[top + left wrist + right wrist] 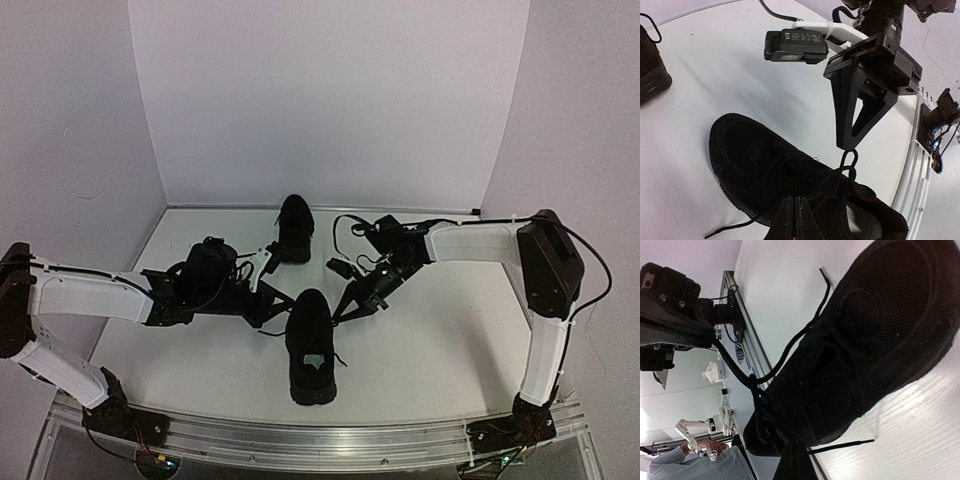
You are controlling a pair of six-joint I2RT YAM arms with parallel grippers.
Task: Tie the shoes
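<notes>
The near shoe (311, 345) is an all-black sneaker lying mid-table with a pale insole label showing; it also fills the left wrist view (765, 165) and the right wrist view (865, 340). The second shoe (294, 228) stands farther back, apart from both arms. My left gripper (283, 300) sits at the near shoe's left side, shut on a lace (737, 371) that runs taut to the shoe. My right gripper (338, 316) sits at its right side, shut on a lace loop (850, 159). The laces cross in a knot over the tongue. A loose lace end (842, 445) lies on the table.
An aluminium rail (320, 440) runs along the table's near edge. White backdrop walls close the back and both sides. The second shoe's heel shows at the left edge of the left wrist view (650, 65). A person (685, 462) stands beyond the table.
</notes>
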